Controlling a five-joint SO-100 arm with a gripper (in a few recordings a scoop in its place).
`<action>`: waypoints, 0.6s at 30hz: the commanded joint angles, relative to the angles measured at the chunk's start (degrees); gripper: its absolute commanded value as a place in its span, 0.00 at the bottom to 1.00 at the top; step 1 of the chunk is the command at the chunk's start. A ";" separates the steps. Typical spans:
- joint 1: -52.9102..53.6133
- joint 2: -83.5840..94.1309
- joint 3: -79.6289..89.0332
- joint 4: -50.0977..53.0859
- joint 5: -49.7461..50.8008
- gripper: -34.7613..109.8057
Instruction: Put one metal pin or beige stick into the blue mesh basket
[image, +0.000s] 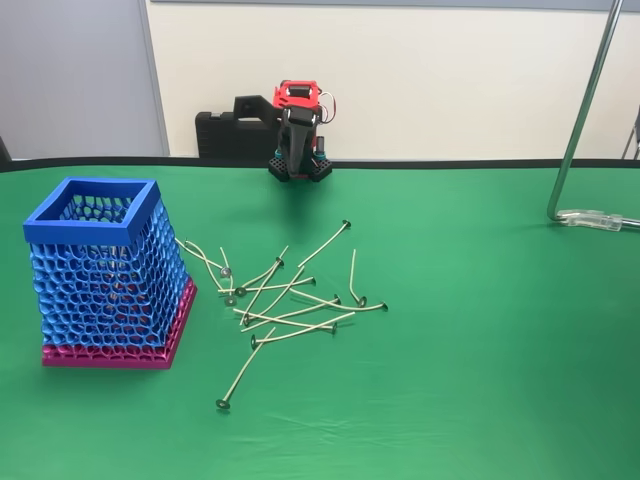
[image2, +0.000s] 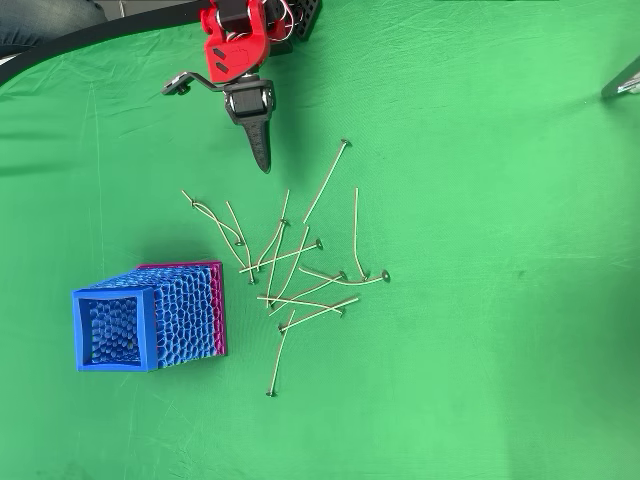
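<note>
Nearest to me on the green worktop (image: 480, 400) lies one lone stick (image: 246, 368) with a small round foot at its low end, slanting up toward one o'clock. Just past it spreads the loose pile of sticks (image: 290, 295), thin pale stems each ending in a small dark disc, crossing one another at all angles. From above, the pile of sticks (image2: 295, 270) sits near the middle of the cloth, with one long stick (image2: 327, 180) reaching off toward one o'clock and another (image2: 356, 232) standing nearly straight at the pile's three o'clock side.

At nine o'clock from the pile stands the blue mesh basket (image: 105, 270), upright on its magenta base, the square rim open to the top. In the overhead view the blue mesh basket (image2: 145, 320) lies at about eight o'clock from the pile, close to it but touching no stick that I can see. Whether anything lies inside I cannot tell through the mesh.

Farther back, at twelve o'clock, the red and black arm sits folded at the worktop's far edge. Its hand (image2: 262, 155) points down toward the pile, dark fingers pressed together into one narrow tip, pinching nothing. In the fixed view the hand (image: 297, 150) hangs low before the arm's base. Behind it a black case (image: 232, 132) rests against the pale wall. Off at two o'clock a metal stand (image: 585, 110) rises from the cloth.
</note>
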 joint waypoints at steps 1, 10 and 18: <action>-0.53 0.79 0.26 0.88 0.88 0.24; -0.62 0.88 0.26 5.71 2.20 0.24; -1.23 0.79 0.26 10.37 2.37 0.25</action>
